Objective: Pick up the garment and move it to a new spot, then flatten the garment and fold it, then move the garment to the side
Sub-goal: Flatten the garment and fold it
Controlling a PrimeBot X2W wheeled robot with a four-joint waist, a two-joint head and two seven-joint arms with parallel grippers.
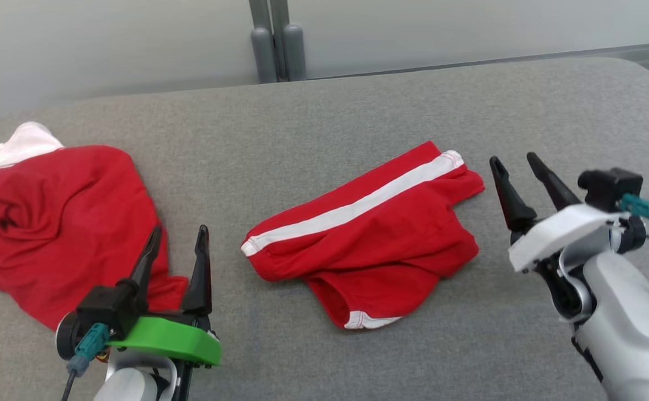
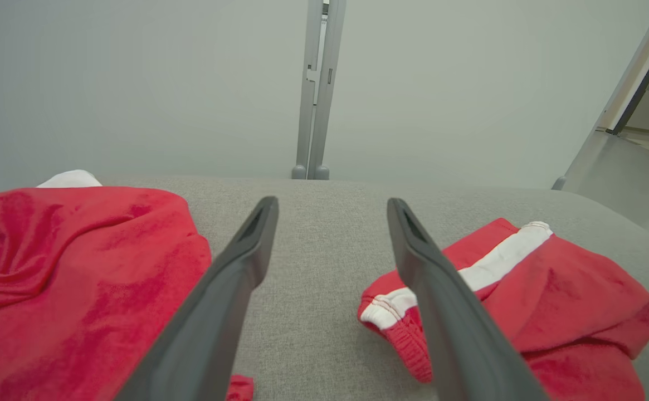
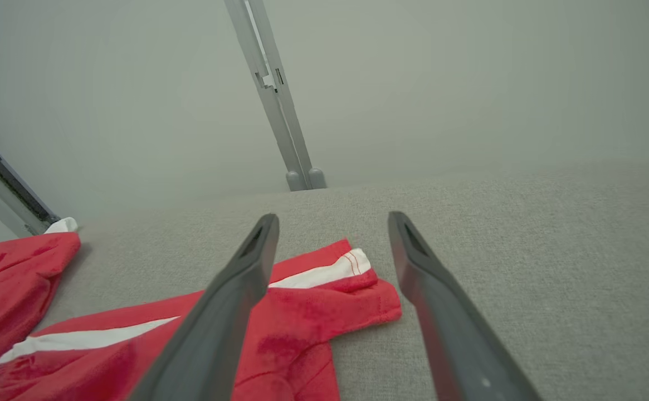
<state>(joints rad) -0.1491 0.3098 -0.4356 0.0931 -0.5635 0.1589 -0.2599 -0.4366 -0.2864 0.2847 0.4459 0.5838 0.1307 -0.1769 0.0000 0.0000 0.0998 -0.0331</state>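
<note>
Grey woven fabric covers the broad padded surface (image 1: 324, 111), whose far edge rounds off against a pale, plain wall (image 1: 107, 44) with a pair of grey uprights (image 1: 277, 50) standing just behind it. The left gripper (image 1: 179, 229) is released: its two dark fingers stand wide apart and hold nothing, and grey fabric shows through the gap in the left wrist view. Those fingers overlap the near corner of a crumpled red garment (image 1: 62, 223), which spreads away to that gripper's outer side with a bit of white at its far end; whether the fingertips touch the cloth I cannot tell. To the left gripper's inner side, and apart from it, lies the folded red garment (image 1: 369, 234), with a white stripe along its far edge and a white-trimmed hem toward the robot. It rests on the surface between the two grippers. The right gripper (image 1: 512, 159) is likewise spread wide and empty, just beside the striped end of the folded garment and not touching it. On the right gripper's outer side the fabric runs open to the surface's rounded corner — open grey fabric also stretches ahead of both pairs of fingertips up to the far edge, and a strip of it separates the two garments.
</note>
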